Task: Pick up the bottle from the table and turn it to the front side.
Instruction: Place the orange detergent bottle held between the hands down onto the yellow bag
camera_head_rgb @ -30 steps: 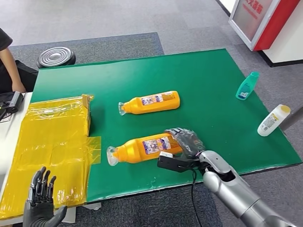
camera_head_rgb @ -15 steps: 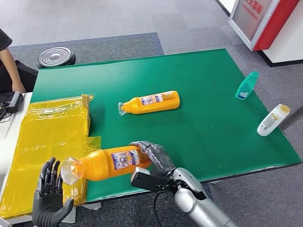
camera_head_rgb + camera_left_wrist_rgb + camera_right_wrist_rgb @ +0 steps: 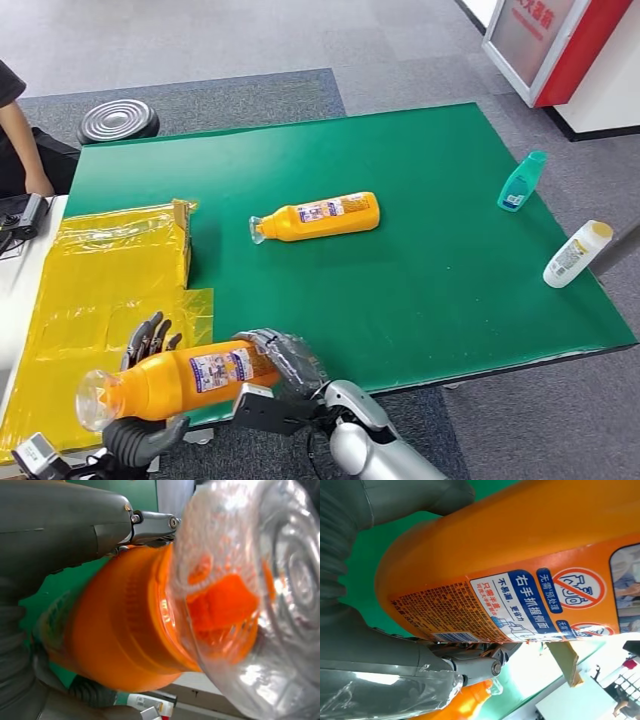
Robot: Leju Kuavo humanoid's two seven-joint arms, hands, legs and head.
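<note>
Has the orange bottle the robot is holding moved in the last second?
Yes. The held orange bottle has left the green table, carried leftward past its near edge toward the yellow bag.

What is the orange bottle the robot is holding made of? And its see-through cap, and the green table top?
The orange bottle looks like smooth glossy plastic: it shines and carries a printed label. Its clear cap seems to be transparent plastic, since the orange spout shows through. The green table top looks like a matte, felt-like or rubbery mat, though that is hard to tell.
</note>
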